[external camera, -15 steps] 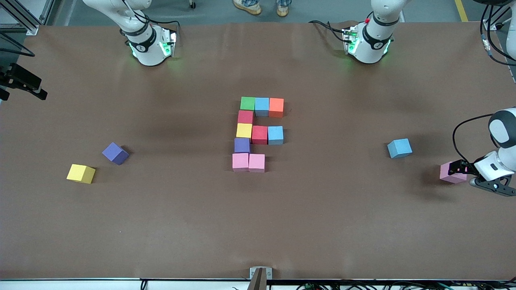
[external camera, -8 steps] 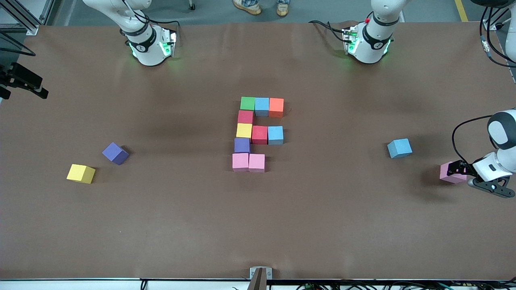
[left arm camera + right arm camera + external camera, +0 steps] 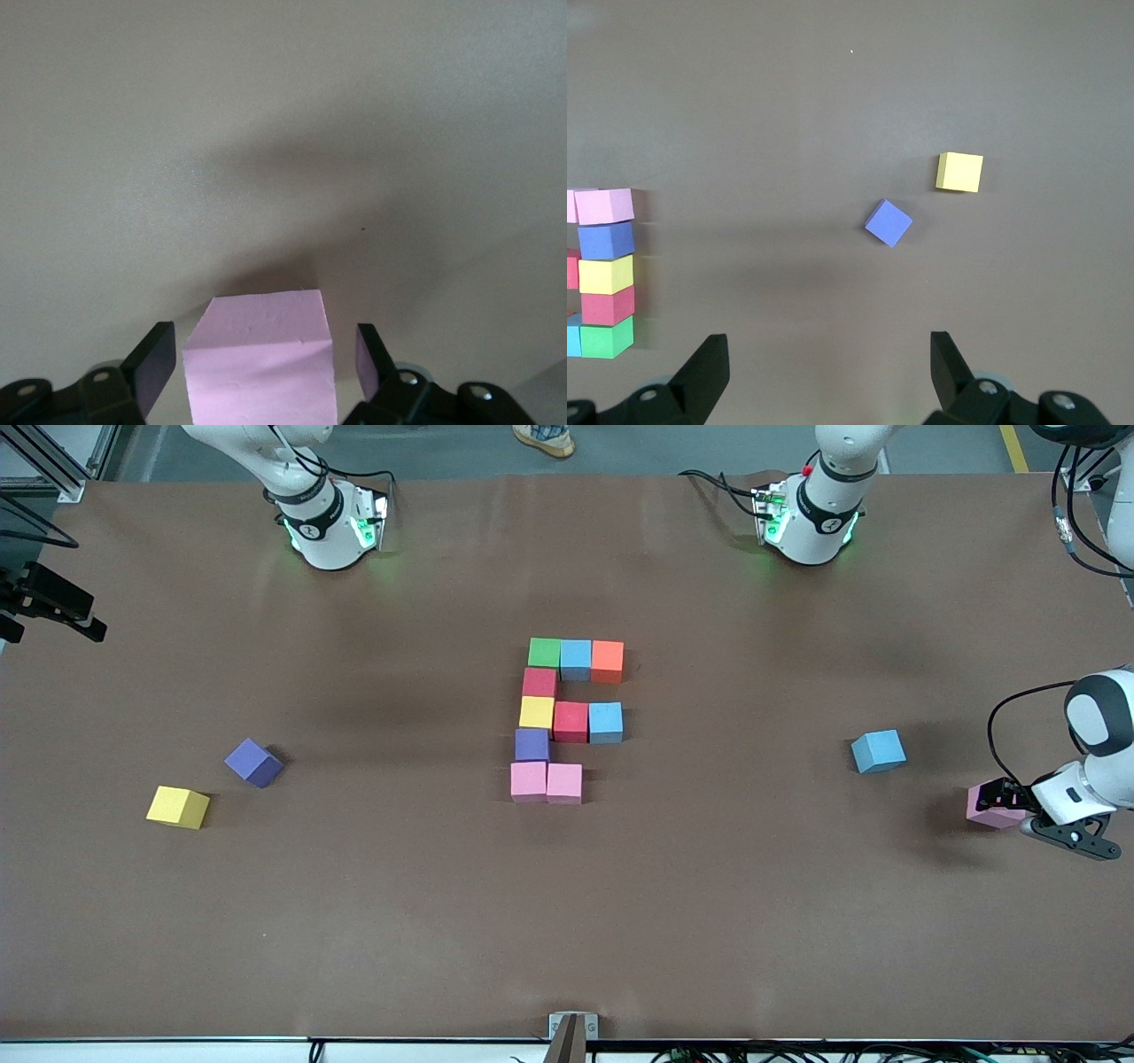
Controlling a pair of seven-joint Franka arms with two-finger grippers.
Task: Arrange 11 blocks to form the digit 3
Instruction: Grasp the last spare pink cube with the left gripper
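Note:
In the middle of the table, several touching blocks form a partial digit 3 (image 3: 567,717), from a green block (image 3: 544,653) down to two pink blocks (image 3: 546,782). A loose pink block (image 3: 985,808) lies on the table at the left arm's end. My left gripper (image 3: 1001,802) is low around it. In the left wrist view the pink block (image 3: 261,363) sits between the fingers (image 3: 155,359) with a small gap on each side, so the left gripper (image 3: 264,330) is open. My right gripper (image 3: 827,341) waits open and empty, high over the table.
A loose light blue block (image 3: 878,750) lies between the figure and the pink block. A purple block (image 3: 253,762) and a yellow block (image 3: 178,807) lie toward the right arm's end. The table edge is close to the left gripper.
The left gripper's fingers have narrowed a little around the pink block and the hand has shifted slightly. The blocks and the right arm have not moved.

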